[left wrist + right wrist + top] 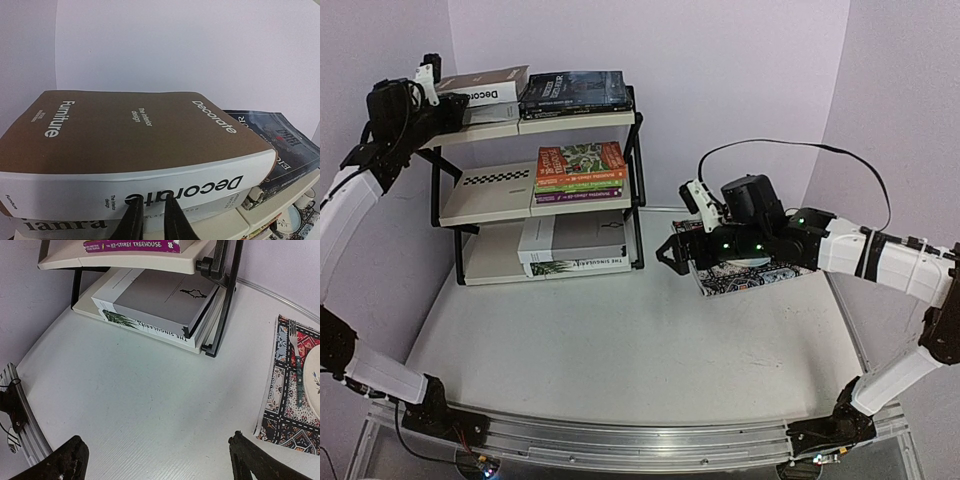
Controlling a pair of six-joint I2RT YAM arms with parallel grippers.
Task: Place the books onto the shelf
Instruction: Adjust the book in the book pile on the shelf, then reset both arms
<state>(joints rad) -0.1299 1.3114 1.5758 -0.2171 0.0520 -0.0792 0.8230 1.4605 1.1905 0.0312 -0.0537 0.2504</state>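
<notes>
The shelf (pixel 485 190) stands at the back left with books on all three tiers. A thick brown and white "Decorate" book (pixel 490 85) (pixel 140 130) lies on the top tier over other white books (pixel 60 225), beside a dark book (pixel 575 90) (pixel 280 140). My left gripper (pixel 458 108) (pixel 152 199) has its tips against the white spine of "Decorate", jaws only slightly apart with nothing between them. Green, orange and purple Treehouse books (pixel 580 170) fill the right half of the middle tier. Grey and white books (pixel 570 245) (pixel 160 300) lie on the bottom tier. My right gripper (pixel 668 255) (pixel 155 440) hangs wide open over bare table.
A patterned placemat (pixel 750 275) (pixel 295 390) with a plate and fork on it lies right of the shelf, partly under my right arm. The shelf's black frame leg (pixel 222 295) stands close to the mat's left edge.
</notes>
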